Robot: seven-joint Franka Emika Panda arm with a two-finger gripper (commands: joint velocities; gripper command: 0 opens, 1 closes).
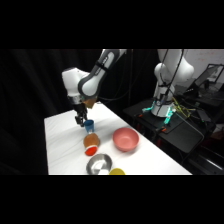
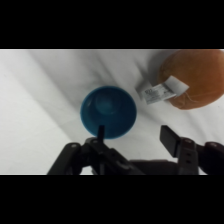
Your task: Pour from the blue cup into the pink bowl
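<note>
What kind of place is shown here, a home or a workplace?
Probably a robotics lab, not a home. A white robot arm's gripper works over a white table, black curtains hang behind, and a second robot arm stands on a cabled bench.

Brown and red object (image 1: 91, 144) on white table (image 1: 62, 145), silver bowl (image 1: 99, 163), yellow thing (image 1: 117, 171) beside it.

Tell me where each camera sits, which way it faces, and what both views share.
Side view: fixed beside the white table, looking across and down; shows the white arm, gripper and wide pinkish-red bowl.
Wrist view: on the wrist, looking down past the gripper; black linkage and fingers show.
Shared: the small bright blue cylindrical cup and the brown and red object.
</note>
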